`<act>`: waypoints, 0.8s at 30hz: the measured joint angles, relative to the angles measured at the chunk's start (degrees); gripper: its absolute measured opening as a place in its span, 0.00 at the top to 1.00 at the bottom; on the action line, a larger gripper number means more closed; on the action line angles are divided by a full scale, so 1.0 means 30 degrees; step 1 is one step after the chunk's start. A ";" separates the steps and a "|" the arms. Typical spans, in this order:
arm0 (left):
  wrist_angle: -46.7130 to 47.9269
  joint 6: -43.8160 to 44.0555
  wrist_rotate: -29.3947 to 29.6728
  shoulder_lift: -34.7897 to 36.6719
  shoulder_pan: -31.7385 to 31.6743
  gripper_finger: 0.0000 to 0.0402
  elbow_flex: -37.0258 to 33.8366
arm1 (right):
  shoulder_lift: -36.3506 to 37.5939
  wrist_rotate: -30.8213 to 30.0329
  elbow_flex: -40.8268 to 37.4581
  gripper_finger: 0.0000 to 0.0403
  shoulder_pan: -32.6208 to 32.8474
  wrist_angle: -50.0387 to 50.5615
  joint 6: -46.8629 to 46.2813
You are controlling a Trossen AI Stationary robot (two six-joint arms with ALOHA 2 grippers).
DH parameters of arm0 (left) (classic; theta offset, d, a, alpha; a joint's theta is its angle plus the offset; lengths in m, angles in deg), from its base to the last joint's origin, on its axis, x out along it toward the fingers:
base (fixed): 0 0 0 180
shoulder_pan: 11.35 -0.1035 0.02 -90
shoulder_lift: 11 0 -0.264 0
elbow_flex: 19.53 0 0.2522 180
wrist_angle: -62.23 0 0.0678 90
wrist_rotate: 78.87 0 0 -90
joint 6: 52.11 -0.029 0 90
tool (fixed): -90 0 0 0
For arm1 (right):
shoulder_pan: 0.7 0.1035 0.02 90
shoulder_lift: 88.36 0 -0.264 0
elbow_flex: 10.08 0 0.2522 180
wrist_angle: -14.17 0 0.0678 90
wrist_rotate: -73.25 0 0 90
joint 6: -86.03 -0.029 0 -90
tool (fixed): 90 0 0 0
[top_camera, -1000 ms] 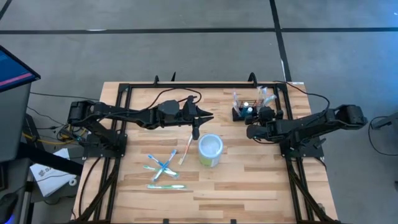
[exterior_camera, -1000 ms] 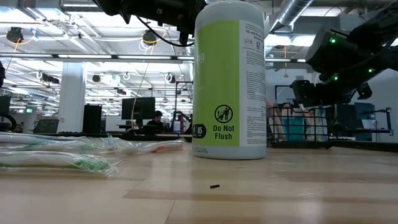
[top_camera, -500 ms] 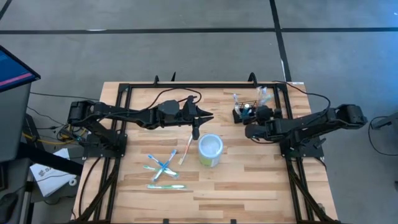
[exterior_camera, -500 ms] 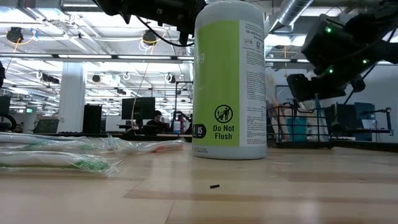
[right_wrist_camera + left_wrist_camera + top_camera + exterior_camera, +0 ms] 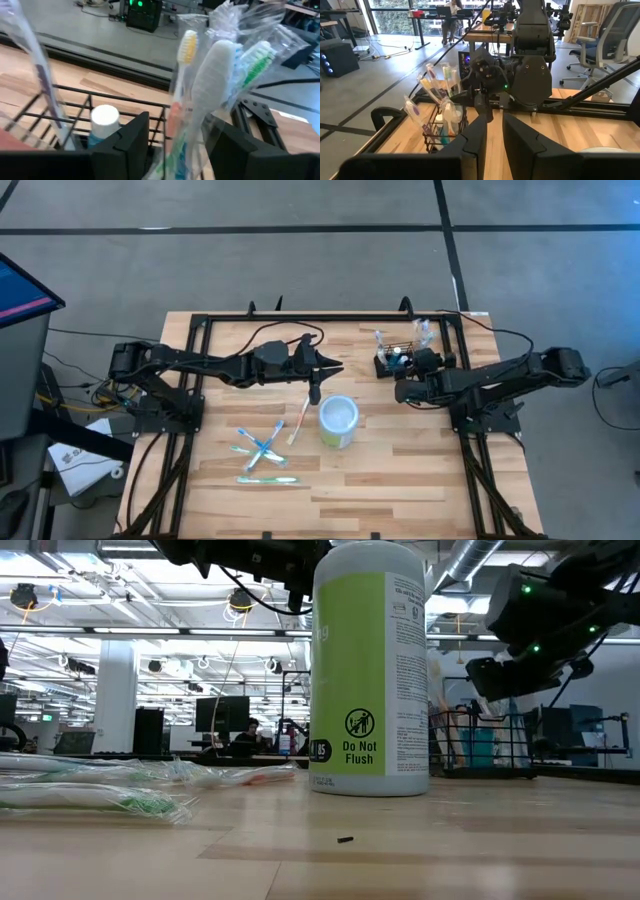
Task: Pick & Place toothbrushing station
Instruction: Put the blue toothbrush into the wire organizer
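1. The toothbrushing station (image 5: 398,356), a small black wire-mesh basket, stands on the wooden surface (image 5: 400,470) near its far right corner, holding several wrapped toothbrushes upright.
2. The right pincer (image 5: 400,390) hangs just beside the basket on its near side; in the low view it sits above the basket (image 5: 480,745), clear of the surface.
3. In the right wrist view the right pincer's fingers (image 5: 131,135) stand apart, with a wrapped white toothbrush (image 5: 210,80) rising between them and the basket's wires (image 5: 75,107) right in front. Nothing is gripped between them.
4. The left pincer (image 5: 315,390) hovers over the middle of the surface, beside the far-left edge of the white-and-green canister (image 5: 339,421).
5. In the left wrist view the left pincer's fingers (image 5: 475,142) stand close with a narrow gap, and nothing shows between them.
6. Loose wrapped toothbrushes (image 5: 265,452) lie scattered on the surface left of the canister, well apart from the basket.
7. In the low view the canister (image 5: 368,670) stands upright in the foreground, its label reading "Do Not Flush".
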 joint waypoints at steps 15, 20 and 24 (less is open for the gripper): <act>0.0007 0.0000 -0.0040 0.0000 0.0000 0.87 0.0000 | 0.0000 0.0069 0.2183 0.58 0.1453 0.8438 -0.6589; 0.0007 0.0000 -0.0028 0.0000 0.0000 0.87 0.0000 | 0.0007 0.0142 0.2764 0.58 0.2557 1.0892 -0.8752; 0.0196 0.0003 0.0048 0.0000 -0.0002 0.87 0.0000 | 0.0007 0.0306 0.3153 0.58 0.3341 1.2888 -1.0771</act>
